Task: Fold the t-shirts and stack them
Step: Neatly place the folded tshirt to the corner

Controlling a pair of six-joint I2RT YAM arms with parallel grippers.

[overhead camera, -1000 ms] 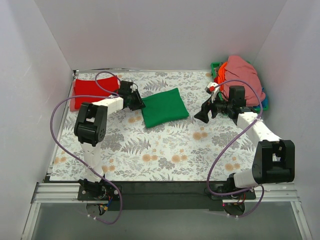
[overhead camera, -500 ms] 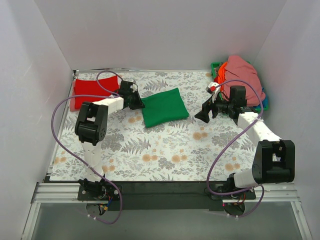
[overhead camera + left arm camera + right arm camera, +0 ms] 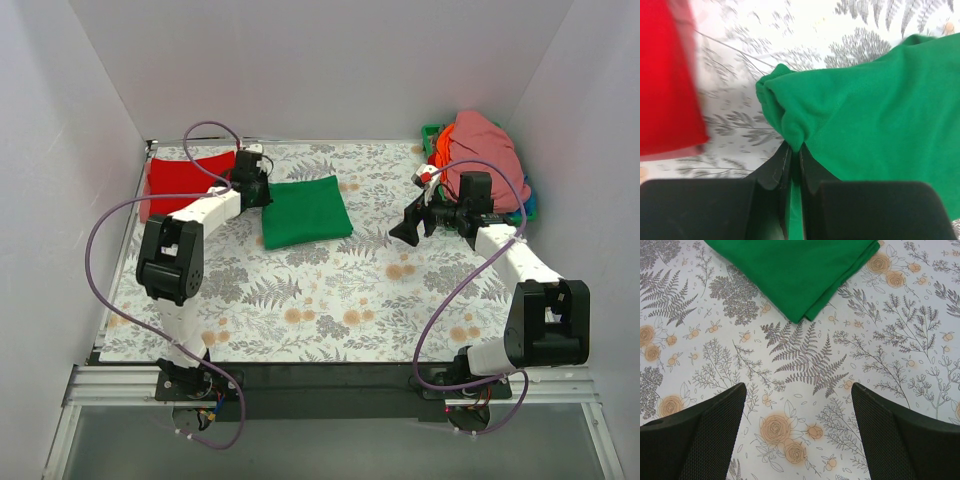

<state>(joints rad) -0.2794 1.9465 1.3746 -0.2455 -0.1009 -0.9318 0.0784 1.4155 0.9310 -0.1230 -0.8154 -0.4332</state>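
Note:
The folded green t-shirt [image 3: 305,211] lies on the floral cloth, left of centre; it also shows in the left wrist view [image 3: 875,115] and the right wrist view [image 3: 795,270]. My left gripper [image 3: 258,192] is shut on the green shirt's left edge [image 3: 794,140]. The folded red t-shirt [image 3: 185,180] lies at the back left, close beside the green one; it shows blurred in the left wrist view [image 3: 665,80]. My right gripper [image 3: 410,228] is open and empty above the cloth [image 3: 797,420], right of the green shirt. A pink t-shirt [image 3: 485,150] and an orange one [image 3: 441,150] are heaped at the back right.
A green plastic basket [image 3: 432,135] holds the heap at the back right corner. White walls close in the floral table [image 3: 330,300] on three sides. Purple cables loop over both arms.
My left gripper has dragged the green shirt leftward and toward the back, bringing it next to the red shirt. The right arm has not moved.

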